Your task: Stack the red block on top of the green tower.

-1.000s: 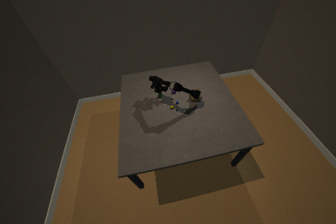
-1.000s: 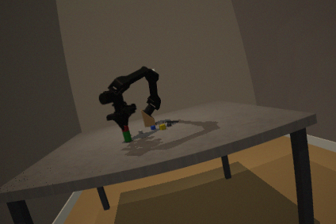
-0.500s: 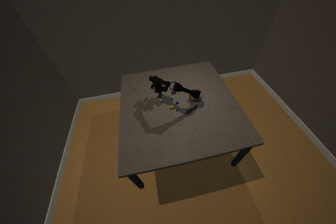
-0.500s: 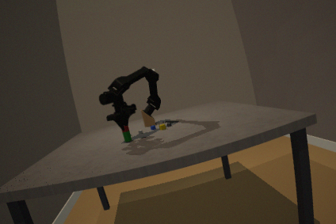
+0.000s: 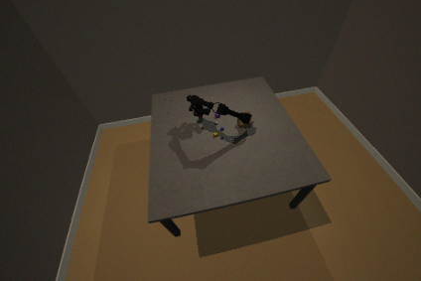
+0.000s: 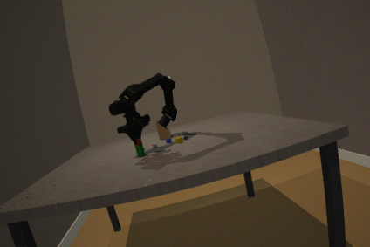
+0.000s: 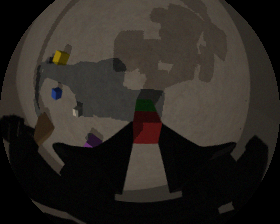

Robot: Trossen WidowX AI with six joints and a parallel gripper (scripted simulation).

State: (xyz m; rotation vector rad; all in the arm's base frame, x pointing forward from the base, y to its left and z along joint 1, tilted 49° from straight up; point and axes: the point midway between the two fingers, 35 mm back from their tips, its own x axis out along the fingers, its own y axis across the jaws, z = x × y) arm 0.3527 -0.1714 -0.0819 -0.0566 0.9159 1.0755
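We have the gripper [image 7: 149,136] closed on the red block [image 6: 138,141], which sits directly atop the green tower [image 6: 140,150], so release should go straight up.
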